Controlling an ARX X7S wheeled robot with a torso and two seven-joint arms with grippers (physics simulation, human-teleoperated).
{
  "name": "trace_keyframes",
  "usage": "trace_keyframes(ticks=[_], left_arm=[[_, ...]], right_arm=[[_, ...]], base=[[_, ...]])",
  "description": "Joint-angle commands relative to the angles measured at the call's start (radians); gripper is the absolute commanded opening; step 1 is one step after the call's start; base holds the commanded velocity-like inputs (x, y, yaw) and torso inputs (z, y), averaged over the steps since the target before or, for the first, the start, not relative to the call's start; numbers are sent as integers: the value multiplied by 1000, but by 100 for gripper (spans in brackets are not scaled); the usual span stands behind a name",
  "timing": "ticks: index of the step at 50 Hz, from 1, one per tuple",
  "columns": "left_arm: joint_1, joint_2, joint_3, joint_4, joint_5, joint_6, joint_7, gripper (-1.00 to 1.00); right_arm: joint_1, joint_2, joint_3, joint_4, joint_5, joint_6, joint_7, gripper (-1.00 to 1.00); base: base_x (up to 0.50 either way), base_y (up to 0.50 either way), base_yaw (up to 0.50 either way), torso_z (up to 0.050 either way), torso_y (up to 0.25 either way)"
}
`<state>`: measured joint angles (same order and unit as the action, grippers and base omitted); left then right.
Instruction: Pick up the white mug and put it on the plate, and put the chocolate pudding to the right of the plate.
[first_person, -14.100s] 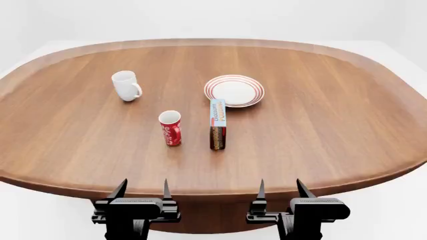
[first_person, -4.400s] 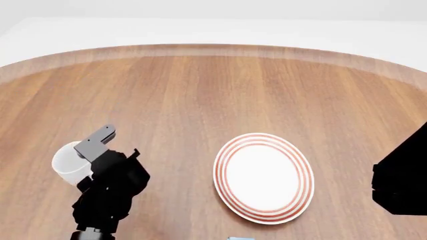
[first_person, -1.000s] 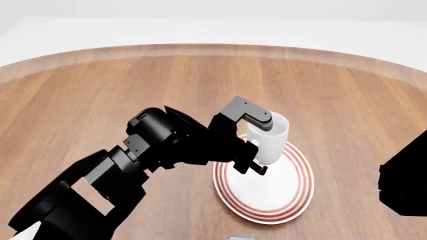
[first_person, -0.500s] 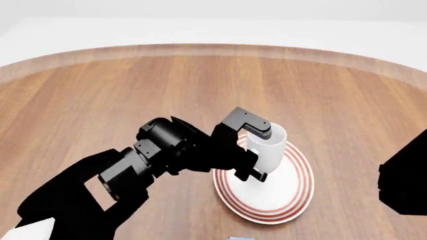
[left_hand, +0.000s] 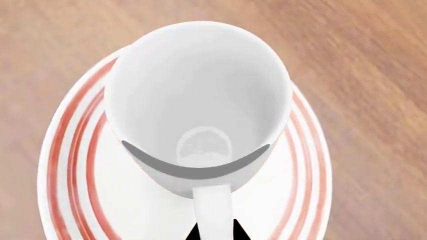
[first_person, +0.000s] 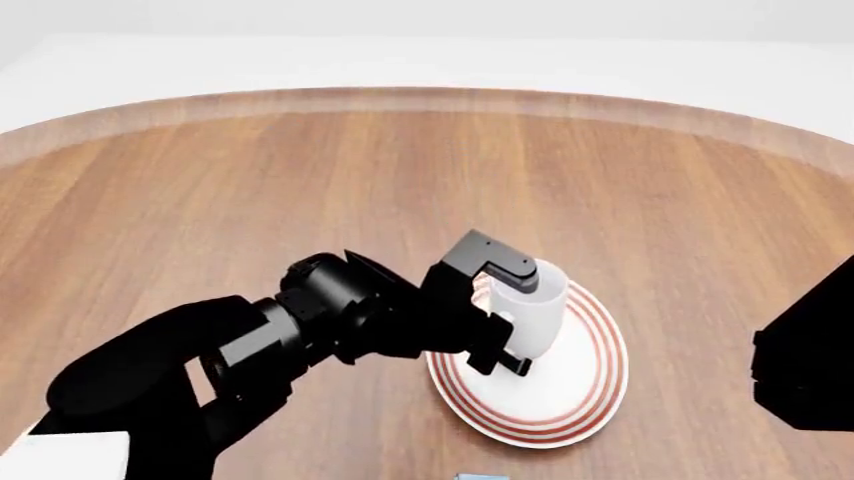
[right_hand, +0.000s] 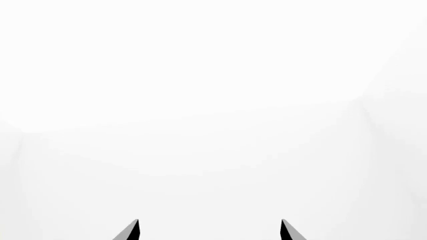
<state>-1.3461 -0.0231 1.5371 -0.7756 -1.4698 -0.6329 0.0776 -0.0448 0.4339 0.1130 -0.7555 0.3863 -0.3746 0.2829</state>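
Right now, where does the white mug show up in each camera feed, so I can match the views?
Head view: the white mug is right of centre, over the far part of the plate, in the left gripper.
Left wrist view: white mug fills the centre, seen from above, handle toward the camera.
Right wrist view: not in it.
Shared landmark: the plate's red rings.

The surface (first_person: 334, 170) is a rounded wooden top with lengthwise grain and a paler band along its curved far edge. Directly on it lies the plate (first_person: 587, 395), white with red rings, toward the near edge and right of the middle. A small blue-edged thing (first_person: 478, 477) just peeks in at the near edge.
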Motion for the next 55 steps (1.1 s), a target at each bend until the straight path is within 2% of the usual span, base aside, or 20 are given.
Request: trace_keyframes(ticks=[1, 9, 10, 39, 43, 45, 55], left_arm=[[4, 23, 28, -11, -35, 49, 23, -100], [11, 23, 29, -10, -31, 50, 21, -100], [14, 23, 30, -12, -30, 50, 20, 100], [19, 20, 27, 41, -42, 40, -23, 100], [13, 5, 25, 80, -47, 31, -50, 100], [-1, -28, 18, 151, -73, -3, -107, 100], [-30, -122, -2, 330, -110, -41, -219, 100]], right_arm=[[-2, -21, 21, 12, -24, -12, -24, 100], [-2, -18, 20, 11, -23, -10, -20, 100], [-2, -18, 20, 11, -24, -10, -20, 100], [1, -10, 11, 5, -30, -4, -9, 100], [1, -9, 9, 4, -31, -4, -8, 100], [-1, -8, 8, -4, -32, -1, -7, 100], [-1, -6, 1, -8, -42, -1, -6, 100]], base=[[0, 0, 0, 0, 0], [0, 0, 0, 0, 2], [0, 0, 0, 0, 0], [0, 0, 0, 0, 0], [0, 0, 0, 0, 0], [0, 0, 0, 0, 0], [0, 0, 0, 0, 0]])
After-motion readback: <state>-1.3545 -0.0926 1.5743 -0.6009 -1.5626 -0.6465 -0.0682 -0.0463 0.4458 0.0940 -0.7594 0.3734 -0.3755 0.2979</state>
